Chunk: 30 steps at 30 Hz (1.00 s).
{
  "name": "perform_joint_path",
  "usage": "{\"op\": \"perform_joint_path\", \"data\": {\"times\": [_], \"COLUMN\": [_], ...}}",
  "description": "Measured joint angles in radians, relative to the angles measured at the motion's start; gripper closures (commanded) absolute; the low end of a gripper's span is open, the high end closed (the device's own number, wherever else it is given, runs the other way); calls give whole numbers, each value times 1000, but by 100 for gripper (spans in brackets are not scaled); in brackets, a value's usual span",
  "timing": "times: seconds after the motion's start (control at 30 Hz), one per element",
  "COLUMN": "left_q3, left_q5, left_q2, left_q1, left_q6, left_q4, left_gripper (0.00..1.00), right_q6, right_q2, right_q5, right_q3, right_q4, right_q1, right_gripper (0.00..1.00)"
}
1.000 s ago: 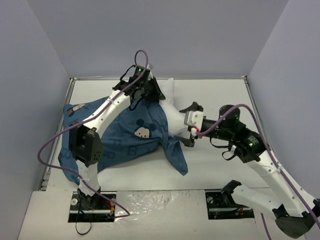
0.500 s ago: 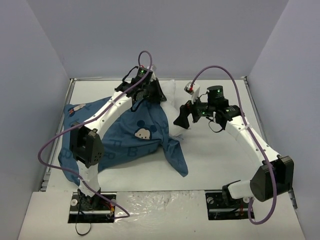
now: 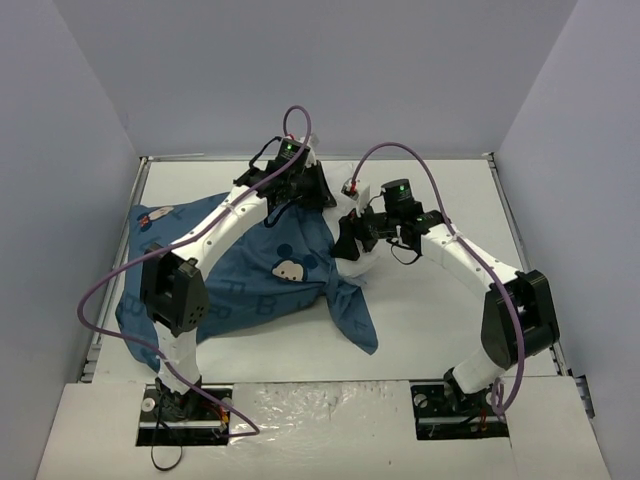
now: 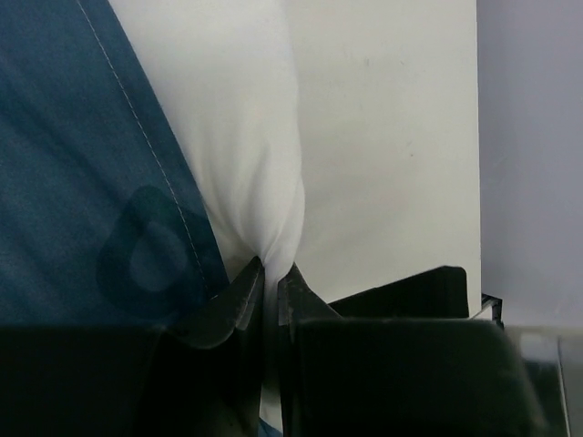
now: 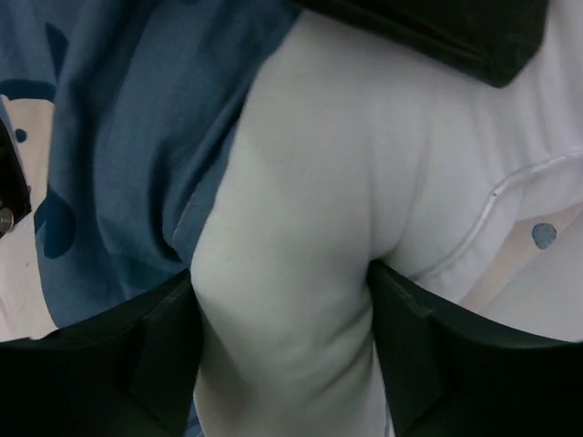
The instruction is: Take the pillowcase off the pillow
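- The pillowcase sprawls left of centre in the overhead view. It covers most of the pillow, whose white end pokes out at mid-frame.
- At upper centre, the left gripper has its fingers pressed together on a pinch of white pillow fabric, just beside the blue hem.
- Right of centre, the right gripper clasps a plump fold of pillow, which touches both fingers.
- Pillow and pillowcase lie on a white table.
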Motion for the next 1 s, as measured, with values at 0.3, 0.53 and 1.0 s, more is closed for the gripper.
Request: {"op": "perform_joint_path", "data": {"times": [0.3, 0.53, 1.0], "left_q3": [0, 0, -39], "left_q5": [6, 30, 37], "left_q2": [-25, -63, -63], "left_q1": [20, 33, 35], "left_q6": [47, 65, 65], "left_q4": [-18, -47, -51], "left_gripper": [98, 98, 98], "right_q6": [-51, -347, -423], "right_q2": [24, 20, 169], "right_q5": [-217, -291, -122], "right_q3": [0, 48, 117], "right_q4": [13, -119, -98], "right_q1": [-100, -101, 41], "right_gripper": [13, 11, 74]}}
